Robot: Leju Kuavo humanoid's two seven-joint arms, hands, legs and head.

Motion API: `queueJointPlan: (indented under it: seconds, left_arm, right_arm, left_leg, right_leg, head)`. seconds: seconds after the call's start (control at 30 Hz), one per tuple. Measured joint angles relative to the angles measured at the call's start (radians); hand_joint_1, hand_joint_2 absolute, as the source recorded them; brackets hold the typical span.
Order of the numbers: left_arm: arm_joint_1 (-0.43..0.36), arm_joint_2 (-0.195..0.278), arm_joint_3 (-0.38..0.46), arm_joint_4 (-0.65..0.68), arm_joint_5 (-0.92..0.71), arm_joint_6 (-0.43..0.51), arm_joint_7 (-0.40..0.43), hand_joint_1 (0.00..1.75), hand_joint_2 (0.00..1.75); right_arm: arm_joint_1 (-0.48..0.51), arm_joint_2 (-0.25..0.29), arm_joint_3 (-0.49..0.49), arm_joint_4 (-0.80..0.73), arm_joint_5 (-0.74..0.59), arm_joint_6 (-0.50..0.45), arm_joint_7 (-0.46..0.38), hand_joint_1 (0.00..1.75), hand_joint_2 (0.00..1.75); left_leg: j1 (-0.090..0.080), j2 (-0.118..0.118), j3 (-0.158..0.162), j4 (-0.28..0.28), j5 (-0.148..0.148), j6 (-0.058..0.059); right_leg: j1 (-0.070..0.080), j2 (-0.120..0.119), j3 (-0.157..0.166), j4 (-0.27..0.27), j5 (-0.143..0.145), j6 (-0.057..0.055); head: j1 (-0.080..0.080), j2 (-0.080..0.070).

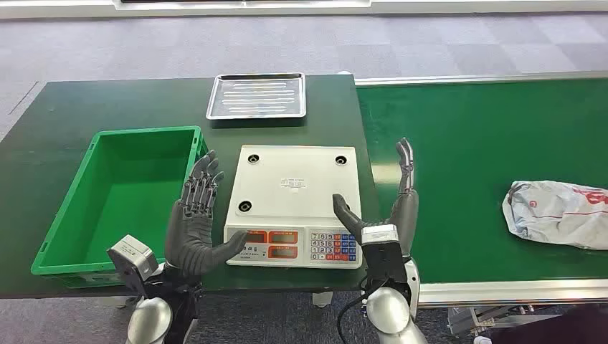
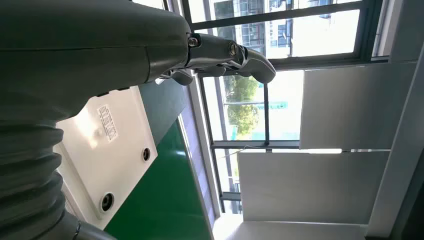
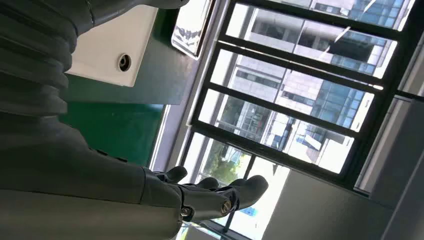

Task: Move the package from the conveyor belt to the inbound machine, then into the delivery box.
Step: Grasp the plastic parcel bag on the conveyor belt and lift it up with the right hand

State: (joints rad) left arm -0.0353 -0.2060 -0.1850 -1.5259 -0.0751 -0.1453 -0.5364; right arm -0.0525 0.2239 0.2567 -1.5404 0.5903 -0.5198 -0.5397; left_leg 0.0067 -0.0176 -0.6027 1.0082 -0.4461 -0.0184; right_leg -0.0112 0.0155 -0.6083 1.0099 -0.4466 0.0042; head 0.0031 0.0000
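A crumpled white package (image 1: 558, 213) with red print lies on the green conveyor belt (image 1: 473, 150) at the far right. The white scale-like inbound machine (image 1: 294, 203) sits in front of me between my hands; its platform also appears in the left wrist view (image 2: 115, 145) and the right wrist view (image 3: 112, 45). My left hand (image 1: 197, 218) is raised at the machine's left side, fingers spread, holding nothing. My right hand (image 1: 391, 211) stands upright at the machine's right side, also empty with fingers straight. The green delivery box (image 1: 122, 197) is on the left and is empty.
A silver metal tray (image 1: 258, 95) lies behind the machine on the dark green table (image 1: 86, 107). The belt's metal frame (image 1: 502, 290) runs along its near edge. Grey carpet stretches beyond the table, and windows appear in both wrist views.
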Motion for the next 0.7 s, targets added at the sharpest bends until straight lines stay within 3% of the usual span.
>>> queueJointPlan:
  seconds: [0.17,0.27,0.4,0.57,0.7]
  left_arm:
    - [0.001,0.0,0.0,0.0,0.0,0.0,0.0,0.0,1.75]
    - [0.004,0.0,0.0,0.0,0.0,-0.004,-0.002,0.0,1.75]
    - [0.006,0.0,0.001,0.004,-0.003,-0.015,-0.01,0.0,1.75]
    - [0.006,0.0,0.006,0.013,-0.008,-0.034,-0.022,0.0,1.75]
    - [0.011,0.003,0.01,0.015,-0.006,-0.038,-0.026,0.0,1.75]
  right_arm:
    - [-0.001,-0.004,0.0,0.001,0.15,-0.027,0.066,0.0,1.75]
    - [-0.007,-0.013,0.0,0.008,0.385,-0.02,0.173,0.0,1.75]
    - [-0.034,-0.032,0.001,0.025,0.673,0.06,0.305,0.0,1.75]
    - [-0.148,-0.087,0.032,0.128,0.93,0.21,0.442,0.0,1.75]
    - [-0.291,-0.167,0.147,0.265,0.976,0.261,0.634,0.0,1.75]
  left_leg:
    - [0.0,0.0,0.0,0.0,0.0,0.0]
    - [0.0,0.0,0.0,0.0,0.0,0.0]
    - [0.0,0.0,0.0,0.0,0.0,0.0]
    - [0.0,0.0,0.0,0.0,0.0,0.0]
    - [0.0,0.0,0.0,0.0,0.001,0.001]
  right_leg:
    - [0.0,0.0,0.0,0.0,0.0,0.0]
    - [0.0,0.0,0.0,0.0,0.0,0.0]
    - [0.0,0.0,0.0,0.0,0.0,0.0]
    - [0.0,0.0,0.001,0.0,0.001,0.001]
    - [0.0,0.0,0.001,0.0,0.002,0.001]
  head:
    - [0.0,0.0]
    - [0.0,0.0]
    - [0.0,0.0]
    - [0.0,0.0]
    - [0.0,0.0]
